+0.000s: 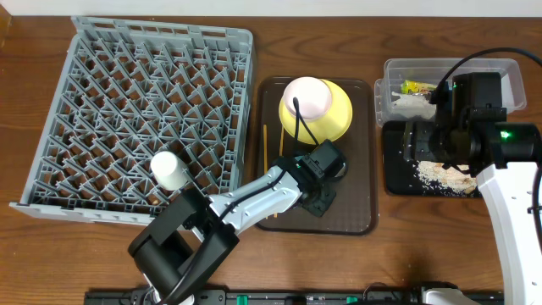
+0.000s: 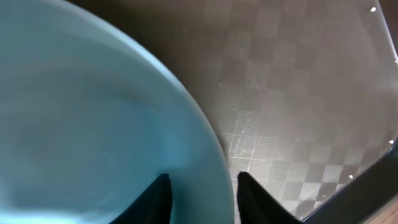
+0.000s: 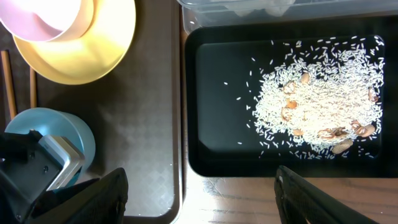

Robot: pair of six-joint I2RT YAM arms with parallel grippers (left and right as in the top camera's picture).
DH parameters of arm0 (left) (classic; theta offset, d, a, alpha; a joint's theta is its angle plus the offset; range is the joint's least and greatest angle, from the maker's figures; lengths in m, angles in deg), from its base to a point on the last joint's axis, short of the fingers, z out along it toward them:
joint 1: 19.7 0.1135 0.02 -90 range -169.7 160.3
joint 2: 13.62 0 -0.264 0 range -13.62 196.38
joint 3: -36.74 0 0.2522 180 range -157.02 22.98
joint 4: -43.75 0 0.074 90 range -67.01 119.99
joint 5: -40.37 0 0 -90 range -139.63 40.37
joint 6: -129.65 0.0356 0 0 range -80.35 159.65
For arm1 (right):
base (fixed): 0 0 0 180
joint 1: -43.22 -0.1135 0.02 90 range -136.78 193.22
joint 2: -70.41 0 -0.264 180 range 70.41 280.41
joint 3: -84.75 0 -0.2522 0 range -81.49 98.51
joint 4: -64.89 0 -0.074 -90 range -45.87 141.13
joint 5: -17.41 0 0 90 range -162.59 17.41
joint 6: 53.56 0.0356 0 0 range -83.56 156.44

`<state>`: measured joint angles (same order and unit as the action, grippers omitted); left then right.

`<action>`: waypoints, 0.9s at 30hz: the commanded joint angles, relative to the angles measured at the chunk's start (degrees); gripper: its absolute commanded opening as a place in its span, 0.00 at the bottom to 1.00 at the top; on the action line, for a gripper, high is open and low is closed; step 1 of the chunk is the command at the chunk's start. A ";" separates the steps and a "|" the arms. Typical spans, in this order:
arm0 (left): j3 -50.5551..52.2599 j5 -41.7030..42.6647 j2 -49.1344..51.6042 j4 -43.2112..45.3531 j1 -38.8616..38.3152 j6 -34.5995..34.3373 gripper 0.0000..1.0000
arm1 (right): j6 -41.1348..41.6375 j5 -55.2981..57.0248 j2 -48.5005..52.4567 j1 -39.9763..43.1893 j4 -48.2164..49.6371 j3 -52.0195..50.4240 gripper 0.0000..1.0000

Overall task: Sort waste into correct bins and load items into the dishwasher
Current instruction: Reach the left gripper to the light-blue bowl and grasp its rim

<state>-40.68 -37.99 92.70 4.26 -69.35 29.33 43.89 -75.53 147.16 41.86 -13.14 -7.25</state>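
Observation:
My left gripper [image 1: 319, 196] is low over the brown serving tray [image 1: 356, 207]. Its fingers [image 2: 202, 199] straddle the rim of the light blue saucer [image 2: 93, 124], one inside and one outside, closing on it. The saucer also shows in the right wrist view [image 3: 68, 127]. My right gripper [image 3: 200, 198] is open and empty above the front edge of the black tray [image 3: 189, 93], which holds the rice scraps [image 3: 317, 106]. The pale pink bowl [image 1: 306, 97] sits on the yellow plate [image 1: 339, 114]. Chopsticks [image 1: 264, 148] lie on the serving tray's left side. The white cup [image 1: 171, 170] stands in the grey rack [image 1: 127, 102].
The clear tub [image 1: 383, 89] at the back right holds the snack wrapper [image 1: 415, 85] and the white tissue [image 1: 409, 103]. The black tray [image 1: 391, 169] lies just in front of it, close beside the serving tray. My right arm hangs over both bins.

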 commanded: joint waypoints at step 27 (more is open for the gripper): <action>-0.33 -0.52 -4.09 -0.57 -0.81 0.20 0.30 | 0.66 0.55 -0.35 0.44 -0.46 0.87 0.73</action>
<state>-40.70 -37.99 87.04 3.86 -69.50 29.28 43.86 -75.53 147.16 41.86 -13.58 -7.25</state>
